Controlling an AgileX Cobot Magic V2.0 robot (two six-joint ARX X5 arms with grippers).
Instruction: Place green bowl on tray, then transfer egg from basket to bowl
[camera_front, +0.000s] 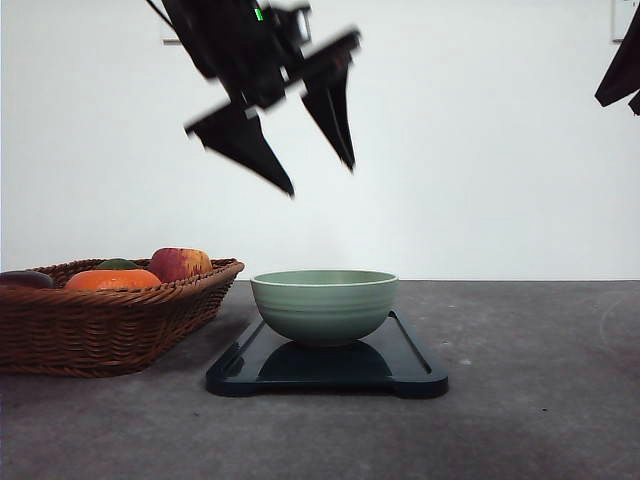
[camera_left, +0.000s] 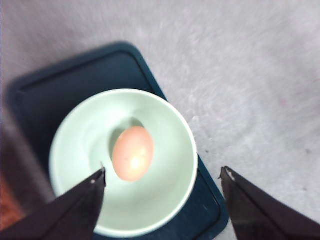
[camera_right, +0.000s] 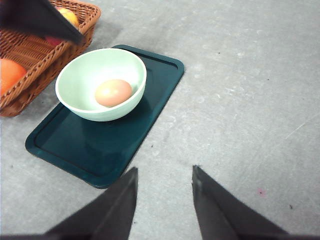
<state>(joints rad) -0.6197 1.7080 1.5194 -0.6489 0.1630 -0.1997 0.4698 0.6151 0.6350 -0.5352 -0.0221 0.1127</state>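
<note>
The green bowl (camera_front: 324, 305) stood on the tray (camera_front: 415, 372), just beside the basket (camera_front: 100, 325), and the egg (camera_right: 113, 92) lay inside the bowl, near the middle of its floor. The left gripper (camera_front: 320, 178) hung in the air above the bowl with its jaws spread wide and nothing between them. The right gripper (camera_right: 162, 202) was also empty, its jaws parted, held in the air well to the right of the tray.

Both steps of the task appeared complete, so the remaining risk lay in withdrawal. A low or sideways retreat of the left arm could clip the bowl's rim, sliding the bowl on the glossy tray or tipping it enough to roll the egg out. The egg rested loose on a curved floor and would probably rock under any jolt.

The front view showed the bowl's outer wall, its seat on the tray and the gripper's height above it, but the wall hid the bowl's contents. The left wrist view looked straight down on the egg (camera_left: 132, 153) in the bowl. The right wrist view set bowl, tray and basket corner together.
</note>
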